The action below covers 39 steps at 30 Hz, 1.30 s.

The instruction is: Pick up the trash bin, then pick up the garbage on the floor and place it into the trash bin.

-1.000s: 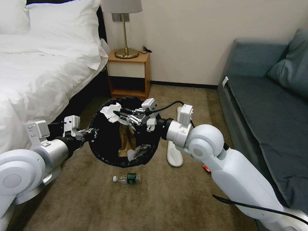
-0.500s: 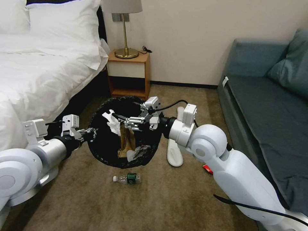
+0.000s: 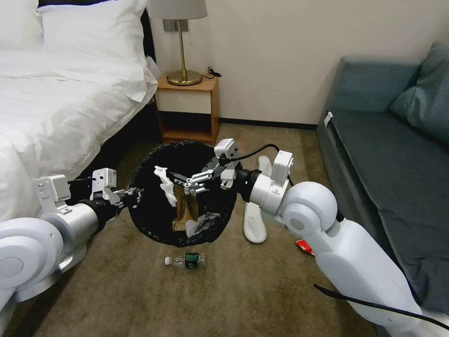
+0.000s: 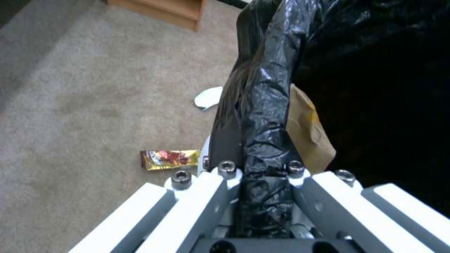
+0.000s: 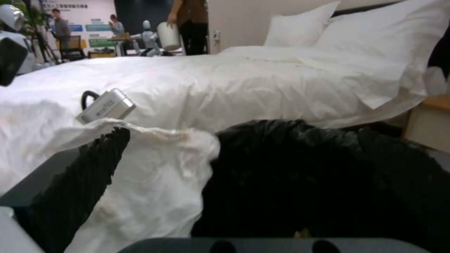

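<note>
- A clear bottle (image 3: 185, 260) with a green label lies on its side on the carpet (image 3: 224, 290), nearest the robot, just in front of the trash bin
- A red wrapper (image 3: 304, 246) peeks out beside the right arm, on the floor near the sofa (image 3: 374, 140)
- The left gripper (image 3: 132, 194) holds the trash bin (image 3: 154, 220) off to the robot's left, its fingers (image 4: 206, 196) pinched on the bag-covered rim, as the left wrist view shows
- The trash bin is tilted with its mouth toward the camera; inside lie a brown paper bag (image 3: 185, 210) and crumpled scraps
- The right gripper (image 3: 180, 181) reaches over the bin's mouth, fingers spread apart; a white tissue (image 3: 164, 185) hangs at the tip of one finger, over the dark interior
- In the right wrist view the tissue (image 5: 150, 189) drapes against one black finger (image 5: 75, 189)
- A gold and red snack wrapper (image 4: 169, 159) lies on the carpet beside the bin in the left wrist view
- A white slipper (image 3: 255, 220) lies flat on the floor just right of the bin
- Farther back stand a wooden nightstand (image 3: 188, 110) with a brass lamp (image 3: 183, 51), the bed (image 3: 61, 103) to the left
</note>
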### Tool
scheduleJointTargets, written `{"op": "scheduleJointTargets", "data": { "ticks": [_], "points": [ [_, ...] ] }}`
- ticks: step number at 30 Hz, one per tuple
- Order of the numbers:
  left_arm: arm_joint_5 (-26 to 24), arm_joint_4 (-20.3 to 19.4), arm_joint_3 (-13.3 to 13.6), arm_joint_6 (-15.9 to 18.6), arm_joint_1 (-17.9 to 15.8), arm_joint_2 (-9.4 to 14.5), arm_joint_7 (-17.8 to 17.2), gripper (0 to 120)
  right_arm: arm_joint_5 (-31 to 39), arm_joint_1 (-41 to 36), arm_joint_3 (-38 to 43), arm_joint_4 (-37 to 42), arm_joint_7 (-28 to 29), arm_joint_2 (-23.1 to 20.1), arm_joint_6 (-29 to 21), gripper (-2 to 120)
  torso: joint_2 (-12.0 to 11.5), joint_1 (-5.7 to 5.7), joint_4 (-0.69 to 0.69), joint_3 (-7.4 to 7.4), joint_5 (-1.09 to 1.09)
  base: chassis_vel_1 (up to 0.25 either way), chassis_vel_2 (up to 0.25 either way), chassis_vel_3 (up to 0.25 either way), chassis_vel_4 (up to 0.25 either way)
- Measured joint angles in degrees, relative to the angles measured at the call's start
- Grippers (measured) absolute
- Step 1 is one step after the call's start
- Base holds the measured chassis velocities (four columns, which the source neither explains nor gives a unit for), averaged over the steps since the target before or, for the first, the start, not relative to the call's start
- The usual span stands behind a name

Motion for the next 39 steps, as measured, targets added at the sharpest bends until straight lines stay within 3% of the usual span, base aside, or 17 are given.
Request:
{"op": "scheduleJointTargets", "data": {
  "ticks": [13, 39],
  "points": [
    [0.29, 0.02, -0.40, 0.00, 0.15, -0.34, 0.26, 3, -5.05, -0.09, 3.32, 1.98, 0.19, -2.52, -1.87, 101, 0.00, 0.00, 0.00, 0.00, 0.00, 0.000, 0.000, 0.000, 0.000],
    [0.98, 0.62, -1.12, 0.00, -0.08, -0.18, 1.54, 3, -10.96, -2.37, 10.57, 1.49, -5.28, -8.79, -2.86, 100, 0.00, -0.01, 0.00, 0.00, 0.00, 0.000, 0.000, 0.000, 0.000]
  ]
}}
